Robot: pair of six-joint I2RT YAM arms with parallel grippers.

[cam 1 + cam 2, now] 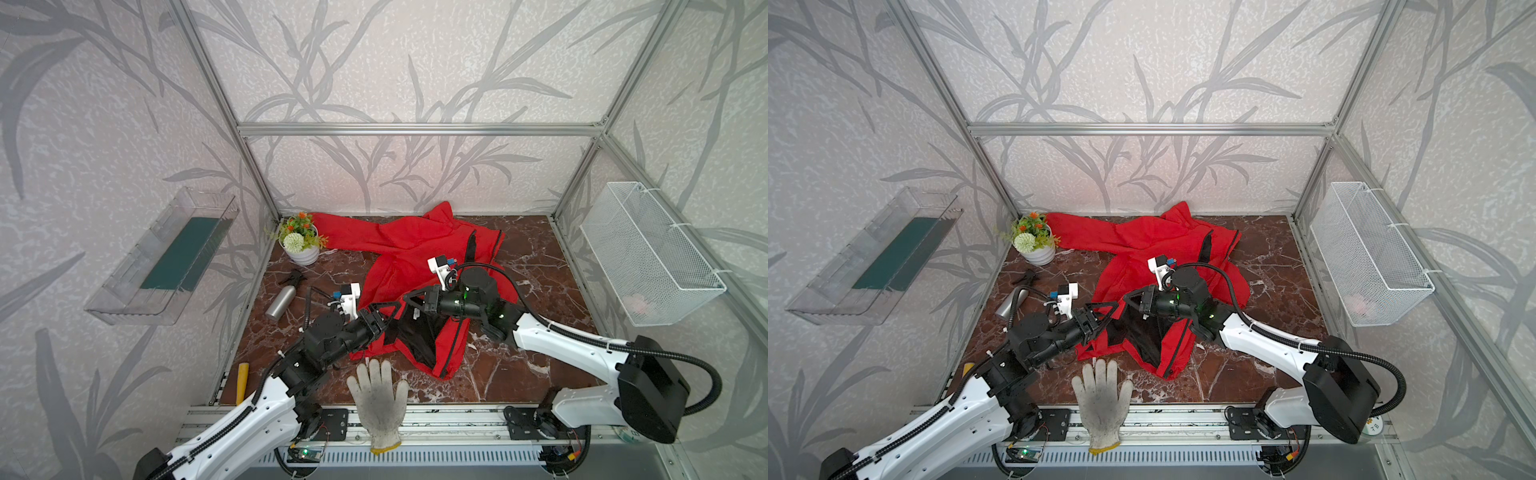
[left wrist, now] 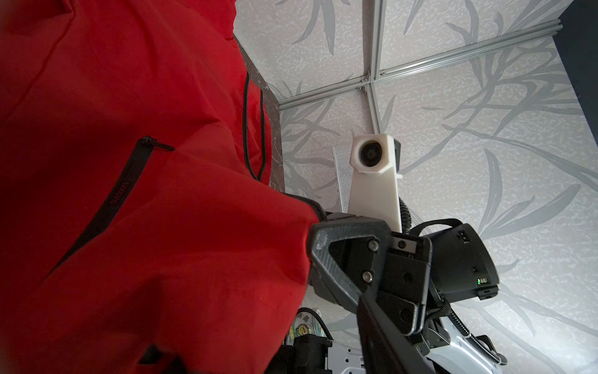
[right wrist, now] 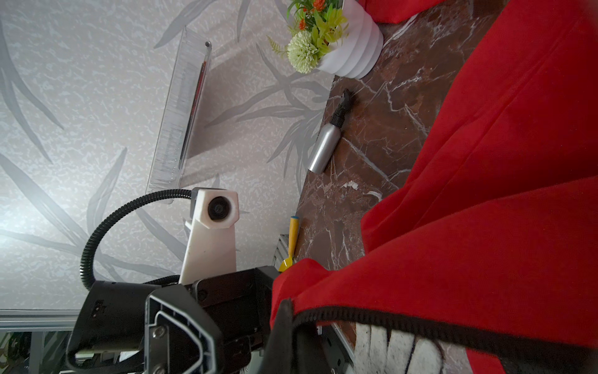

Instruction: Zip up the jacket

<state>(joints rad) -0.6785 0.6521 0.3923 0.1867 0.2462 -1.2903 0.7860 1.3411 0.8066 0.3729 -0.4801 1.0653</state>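
left wrist view alone shows the black pocket zip on the red jacket, and my right gripper pinched tight on a fold of it. right wrist view alone shows the black front zipper running out from that grip. both top views show the jacket spread from the middle to the far side of the table, with my left gripper at its near edge. i cannot tell whether those jaws are apart.

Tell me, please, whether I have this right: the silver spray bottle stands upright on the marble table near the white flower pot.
Not quite: the silver spray bottle lies on its side, not upright, as a top view shows. It is on the marble table near the white flower pot.
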